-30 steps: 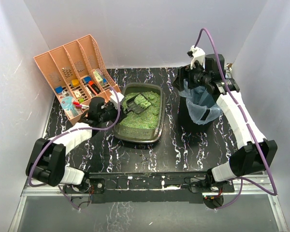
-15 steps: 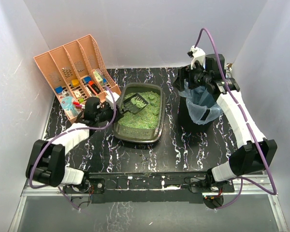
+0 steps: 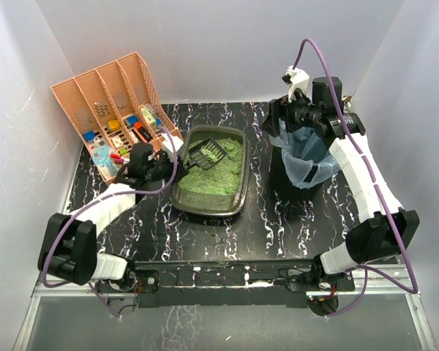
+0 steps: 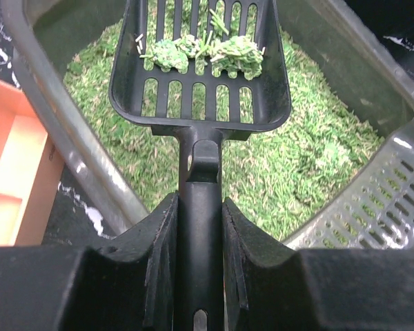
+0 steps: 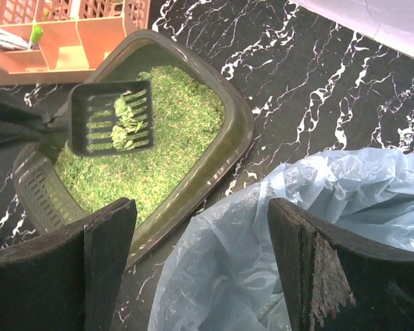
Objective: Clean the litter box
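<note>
The litter box (image 3: 238, 191) is a dark olive-grey tray of green litter at mid table; it also shows in the left wrist view (image 4: 62, 148) and the right wrist view (image 5: 228, 148). My left gripper (image 3: 168, 167) is shut on the handle of a black slotted scoop (image 4: 200, 69). The scoop (image 3: 205, 153) is held above the litter with green clumps (image 4: 207, 52) in it, and it shows in the right wrist view (image 5: 112, 117) too. My right gripper (image 5: 200, 262) is open and empty above the blue-lined black bin (image 3: 304, 164).
A peach-orange slotted organiser (image 3: 113, 113) with small items stands at the back left, close to my left arm. The bin's pale blue bag (image 5: 310, 227) lies right of the litter box. White walls enclose the black marbled table (image 3: 278, 219).
The scoop has lifted out of the litter with clumps in it and most loose litter has fallen through. My left gripper has barely moved. The right gripper has barely moved.
</note>
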Motion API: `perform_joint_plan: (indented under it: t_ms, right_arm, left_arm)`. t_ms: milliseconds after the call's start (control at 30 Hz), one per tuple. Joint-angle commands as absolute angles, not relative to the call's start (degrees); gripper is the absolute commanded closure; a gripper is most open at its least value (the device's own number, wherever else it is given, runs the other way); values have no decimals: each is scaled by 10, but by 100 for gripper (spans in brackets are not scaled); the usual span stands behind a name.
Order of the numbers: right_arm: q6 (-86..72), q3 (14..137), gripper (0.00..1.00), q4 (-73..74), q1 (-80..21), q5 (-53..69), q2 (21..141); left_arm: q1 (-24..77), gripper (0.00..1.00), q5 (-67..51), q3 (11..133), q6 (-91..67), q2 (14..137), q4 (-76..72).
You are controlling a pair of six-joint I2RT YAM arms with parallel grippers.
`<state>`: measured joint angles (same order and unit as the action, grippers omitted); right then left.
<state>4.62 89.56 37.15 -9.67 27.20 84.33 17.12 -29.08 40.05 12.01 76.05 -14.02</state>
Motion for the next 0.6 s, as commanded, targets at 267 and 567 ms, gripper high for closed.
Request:
perform_joint_plan:
  t_ms: [267, 567]
  right_arm:
    - [194, 996, 17, 507, -94, 297, 793]
    - [304, 926, 12, 595, -90, 254, 699]
  left_arm:
    - [188, 100, -298, 471, 138, 775, -68]
    - [187, 100, -297, 461, 131, 741, -63]
